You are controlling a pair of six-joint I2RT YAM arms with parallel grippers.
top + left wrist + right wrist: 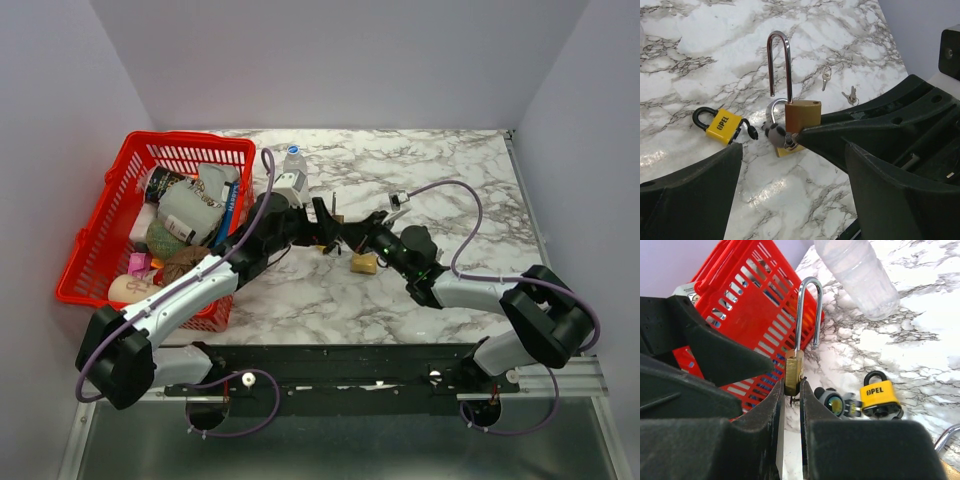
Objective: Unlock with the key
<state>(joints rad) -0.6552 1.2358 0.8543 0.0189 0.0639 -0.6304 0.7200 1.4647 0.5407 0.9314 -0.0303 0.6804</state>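
Observation:
A brass padlock [802,116] stands upright, its long shackle [779,65] sprung open on one side. My right gripper [792,385] is shut on the lock's body [793,371], one finger on each flat face. A small metal key with a ring [790,142] shows at the lock's underside, right at the right fingertips. My left gripper [795,190] is wide open just in front of the lock, with nothing between its fingers. In the top view both grippers meet mid-table, left gripper [322,222] against right gripper [345,232].
A yellow OPEL padlock [722,125] with a black-headed key lies left of the brass one, beside a grey round piece [773,134]. Another brass lock [363,263] lies on the marble. Loose keys [850,96] lie further off. A red basket [100,250] and a clear bottle [294,160] are at the left.

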